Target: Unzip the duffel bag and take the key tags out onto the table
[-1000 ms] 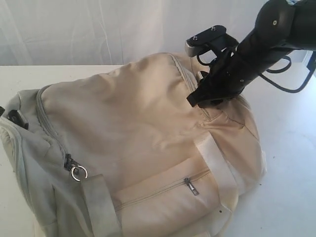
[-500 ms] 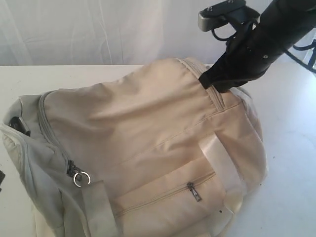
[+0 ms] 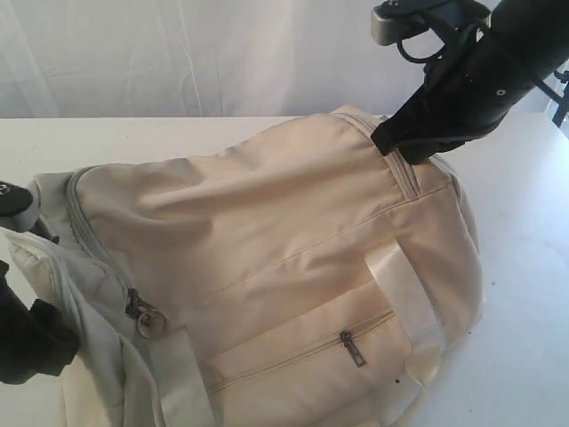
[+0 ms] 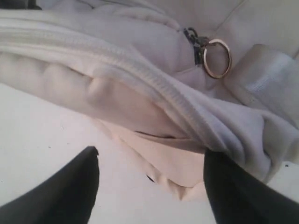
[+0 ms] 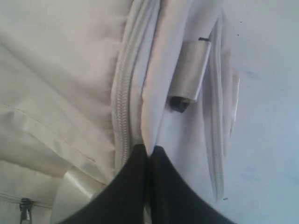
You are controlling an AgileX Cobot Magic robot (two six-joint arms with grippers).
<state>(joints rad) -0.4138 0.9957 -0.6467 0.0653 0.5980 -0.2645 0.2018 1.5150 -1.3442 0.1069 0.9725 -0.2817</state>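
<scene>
White worktop (image 3: 524, 267) fills the scene, with a pale curtain (image 3: 178, 53) behind. A large cream-beige fabric duffel bag (image 3: 267, 240) lies across its middle, its grey main zipper closed where it shows. The black right claw (image 5: 148, 150), at the bag's one o'clock end, is pinched tight on a fold of fabric beside the zipper. The black left claw (image 4: 149, 158), at eight o'clock, gapes wide, holding nothing, near the round metal ring (image 4: 216, 58) of the zipper pull.
</scene>
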